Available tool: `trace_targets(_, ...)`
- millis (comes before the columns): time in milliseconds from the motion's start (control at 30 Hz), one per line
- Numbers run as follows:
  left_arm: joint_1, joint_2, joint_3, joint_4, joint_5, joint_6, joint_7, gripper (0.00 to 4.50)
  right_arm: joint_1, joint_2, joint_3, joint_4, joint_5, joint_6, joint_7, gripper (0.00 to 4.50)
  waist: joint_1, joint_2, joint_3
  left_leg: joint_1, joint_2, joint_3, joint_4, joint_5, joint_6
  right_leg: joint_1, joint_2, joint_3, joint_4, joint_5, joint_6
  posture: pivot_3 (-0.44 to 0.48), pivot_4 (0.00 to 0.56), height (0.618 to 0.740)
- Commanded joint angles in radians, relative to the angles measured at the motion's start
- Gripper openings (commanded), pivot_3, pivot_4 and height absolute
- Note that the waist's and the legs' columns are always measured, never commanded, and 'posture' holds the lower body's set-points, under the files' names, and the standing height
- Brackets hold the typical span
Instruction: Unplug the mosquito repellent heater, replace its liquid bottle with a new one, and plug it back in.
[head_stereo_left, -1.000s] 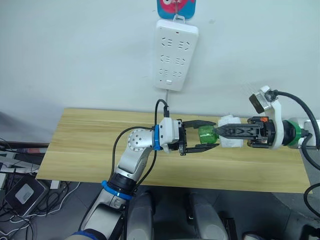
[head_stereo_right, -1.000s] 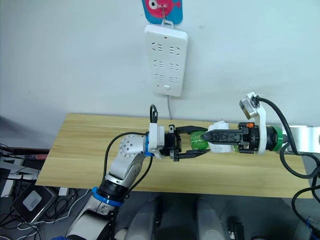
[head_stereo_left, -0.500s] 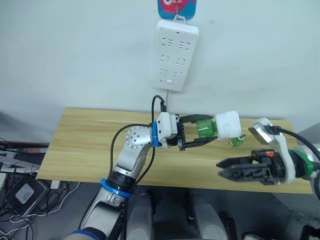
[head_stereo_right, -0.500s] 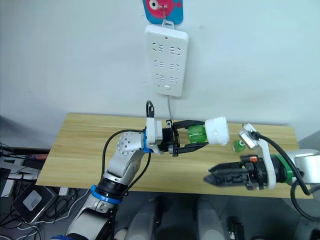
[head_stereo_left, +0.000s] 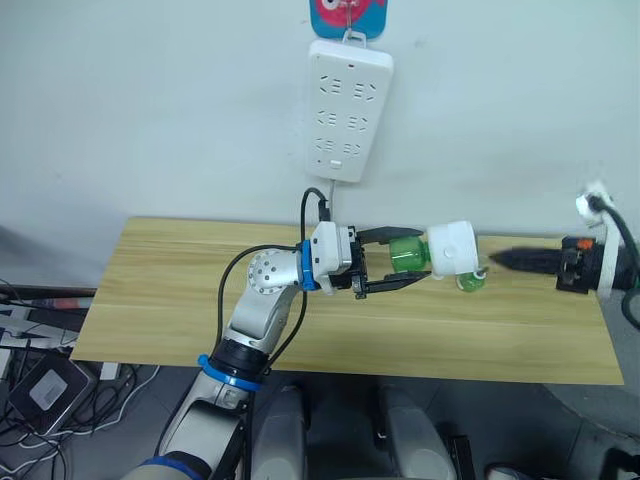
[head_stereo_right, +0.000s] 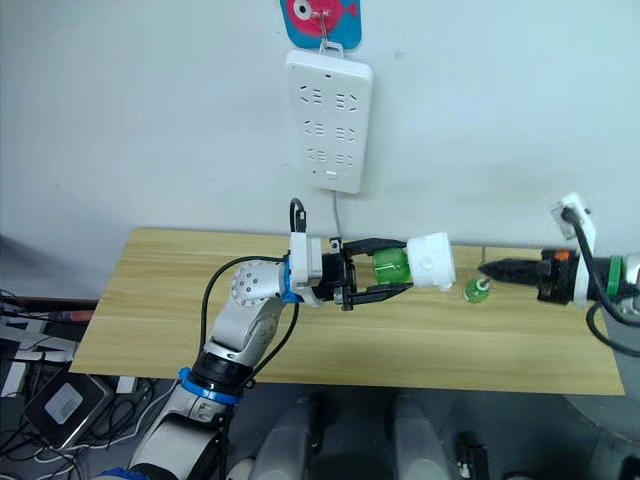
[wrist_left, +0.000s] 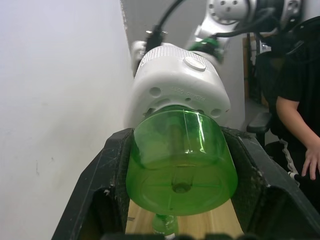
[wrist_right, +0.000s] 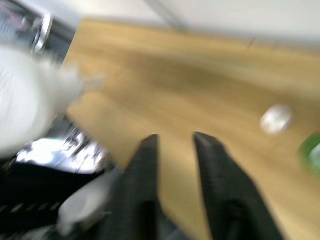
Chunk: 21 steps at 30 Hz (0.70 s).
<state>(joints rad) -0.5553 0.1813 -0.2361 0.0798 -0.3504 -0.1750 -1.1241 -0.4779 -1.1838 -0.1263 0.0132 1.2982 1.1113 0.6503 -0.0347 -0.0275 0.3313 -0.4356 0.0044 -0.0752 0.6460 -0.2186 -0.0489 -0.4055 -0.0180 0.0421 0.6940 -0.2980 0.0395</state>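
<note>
White rounded plastic mosquito repellent heater (head_stereo_left: 452, 246) with green translucent liquid bottle (head_stereo_left: 407, 254) was held above light wooden table (head_stereo_left: 180, 300); left gripper (head_stereo_left: 396, 259) pinched bottle; right gripper (head_stereo_left: 497, 258) hung nearby, fingers slightly parted, empty

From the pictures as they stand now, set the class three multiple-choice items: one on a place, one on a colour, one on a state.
1. Where does the power strip sit?
A. on the wall
B. flat on the table
C. on the floor

2. What colour is the bottle fitted in the mosquito repellent heater?
A. red
B. green
C. blue

3. What is the left gripper doing?
A. hanging open
B. gripping the bottle
C. pressing the table

Key: 1 A, it hangs above the table; 2 B, clear green plastic; 3 B, both fingers flank it.
</note>
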Motion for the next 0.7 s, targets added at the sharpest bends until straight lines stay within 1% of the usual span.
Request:
trace_targets(33, 0.007, -0.001, -0.005, -0.061, -0.024, 0.006, -0.006, 2.25, -0.092, 0.072, 0.007, 0.025, -0.048, 0.021, 0.023, 0.02, 0.002, 0.0, 0.0, 0.0, 0.0, 0.0, 0.0, 0.0, 0.0, 0.0, 0.0, 0.0, 0.0, 0.0, 0.0, 0.012, 0.301, 0.74)
trace_targets(133, 0.02, 0.0, -0.012, -0.086, -0.03, 0.023, -0.005, 2.25, -0.157, 0.158, 0.002, 0.028, -0.053, 0.068, 0.005, 0.02, 0.005, 0.0, 0.0, 0.0, 0.0, -0.001, 0.0, 0.0, 0.0, 0.0, 0.0, -0.001, 0.0, 0.0, 0.0, 0.017, 0.305, 0.74)
trace_targets(233, 0.03, 0.002, -0.016, -0.107, -0.034, 0.039, -0.005, 2.25, -0.182, 0.215, -0.006, 0.013, -0.052, 0.121, -0.002, 0.02, 0.006, 0.0, 0.0, -0.001, -0.001, -0.001, 0.0, 0.0, 0.0, 0.0, -0.001, -0.001, -0.001, 0.0, 0.0, 0.017, 0.305, 0.74)
trace_targets(300, 0.032, 0.002, -0.016, -0.111, -0.034, 0.044, -0.003, 2.25, -0.172, 0.244, -0.021, -0.008, -0.032, 0.162, -0.012, 0.02, 0.009, 0.0, 0.0, -0.001, -0.001, -0.001, 0.0, 0.0, 0.0, 0.0, -0.001, -0.001, -0.001, 0.0, 0.0, 0.017, 0.305, 0.74)
trace_targets(433, 0.015, -0.006, -0.008, -0.093, -0.02, 0.042, 0.021, 2.25, -0.088, 0.256, -0.063, -0.096, 0.044, 0.245, -0.005, 0.02, 0.014, 0.0, 0.0, -0.002, -0.002, -0.003, 0.0, 0.0, 0.0, 0.0, -0.002, -0.002, -0.001, 0.0, 0.0, 0.024, 0.311, 0.74)
trace_targets(600, -0.003, -0.01, -0.001, -0.064, -0.004, 0.036, 0.036, 2.25, -0.022, 0.249, -0.128, -0.157, 0.24, 0.323, -0.082, 0.02, 0.009, 0.0, 0.0, -0.002, -0.002, -0.002, 0.001, 0.0, 0.0, 0.0, -0.002, -0.002, 0.0, 0.0, 0.0, 0.021, 0.313, 0.74)
trace_targets(700, -0.002, -0.007, -0.006, -0.056, 0.002, 0.028, 0.035, 2.25, 0.007, 0.184, -0.105, -0.198, 0.502, 0.277, -0.183, 0.02, 0.004, 0.0, 0.0, -0.001, -0.002, -0.002, 0.001, 0.0, 0.0, 0.0, -0.002, -0.001, 0.001, 0.0, 0.0, 0.015, 0.312, 0.74)
